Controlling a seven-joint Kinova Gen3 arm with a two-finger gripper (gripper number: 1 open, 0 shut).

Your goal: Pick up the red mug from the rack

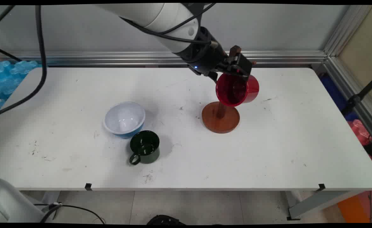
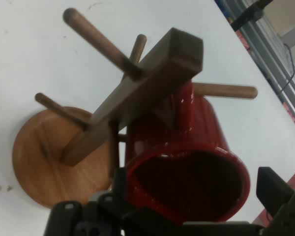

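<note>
A red mug (image 1: 236,89) hangs tipped on its side against the wooden mug tree (image 1: 220,117), its mouth facing the camera. In the hand view the red mug's (image 2: 196,147) handle sits up against the dark square post (image 2: 137,93), beside a peg (image 2: 226,91). My gripper (image 1: 238,70) is at the mug's upper rim, just under the top of the post. The gripper (image 2: 196,183) straddles the mug's mouth. Its left finger (image 2: 120,179) lies at the rim, while the right finger (image 2: 274,189) stands off from the mug with a strip of table showing between.
A white bowl with a blue outside (image 1: 124,118) and a dark green mug (image 1: 145,147) stand at the left of the middle of the table (image 1: 300,142). Black cables hang at the far left. The wall rail runs along the table's back edge.
</note>
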